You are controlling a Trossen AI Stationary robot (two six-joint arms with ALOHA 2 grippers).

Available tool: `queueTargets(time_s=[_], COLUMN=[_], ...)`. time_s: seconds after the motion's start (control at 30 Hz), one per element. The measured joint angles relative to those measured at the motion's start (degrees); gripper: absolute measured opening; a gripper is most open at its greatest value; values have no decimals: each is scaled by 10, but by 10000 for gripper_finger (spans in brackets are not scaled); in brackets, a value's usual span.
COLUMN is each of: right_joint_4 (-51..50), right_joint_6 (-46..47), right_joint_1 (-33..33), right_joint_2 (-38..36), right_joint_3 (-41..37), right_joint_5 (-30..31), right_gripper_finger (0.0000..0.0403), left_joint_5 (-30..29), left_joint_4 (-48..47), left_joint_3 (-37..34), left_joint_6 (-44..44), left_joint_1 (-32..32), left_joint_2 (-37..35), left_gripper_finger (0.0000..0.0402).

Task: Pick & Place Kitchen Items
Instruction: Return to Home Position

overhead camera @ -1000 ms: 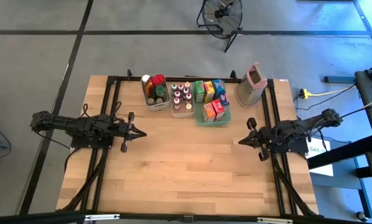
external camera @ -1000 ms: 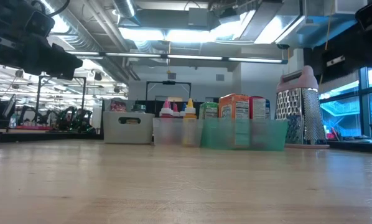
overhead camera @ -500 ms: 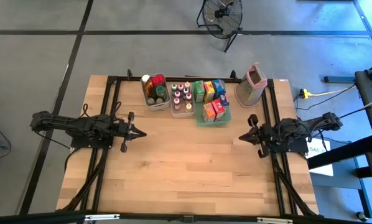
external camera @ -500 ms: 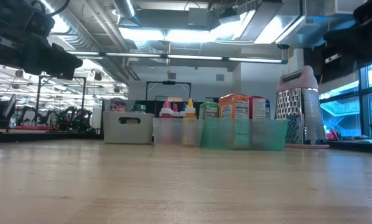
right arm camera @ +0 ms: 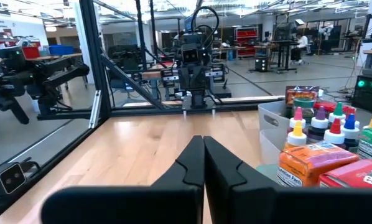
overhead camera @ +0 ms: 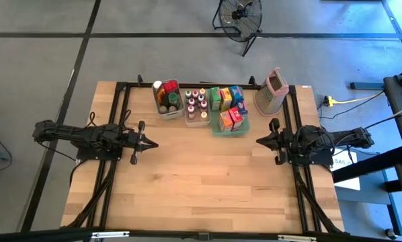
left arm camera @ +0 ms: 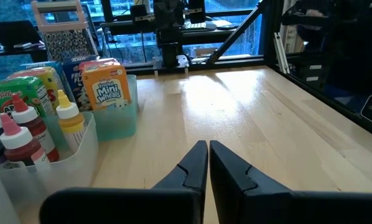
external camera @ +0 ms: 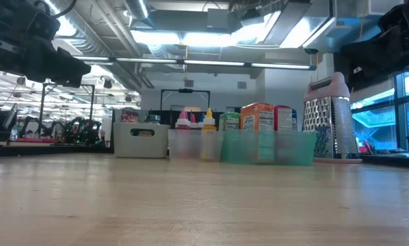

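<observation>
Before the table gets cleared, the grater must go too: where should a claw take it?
Probably by the pink handle on top of the grater, coming straight down: it stands upright, the handle is narrower than the flaring metal body.

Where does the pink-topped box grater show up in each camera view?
High view: box grater at the table's top edge, right of the green tray.
Low view: right of the tray.
Left wrist view: beyond the tray's boxes.
Right wrist view: not in it.
Shared landmark: the green tray.

A pale wooden tabletop (overhead camera: 187, 181) stands on a grey concrete floor (overhead camera: 39, 54); a black floor fan (overhead camera: 240, 15) sits beyond it. Bright ceiling strip lights (external camera: 163, 37) glow overhead.
</observation>
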Motion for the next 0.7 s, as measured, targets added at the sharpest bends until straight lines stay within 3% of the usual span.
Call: queueTargets(time_s=[0.7], right_joint_4=[0], right_joint_6=[0], right_joint_1=[0], right_joint_2=[0], right_joint_3=[-1], right_joint_5=[0], right_gripper_finger=[1], left_joint_5=[-1], left_joint_4=[0], left_joint_3=[0], left_joint_6=[0], left_joint_1=[0], left_joint_2=[0], left_gripper_finger=[17])
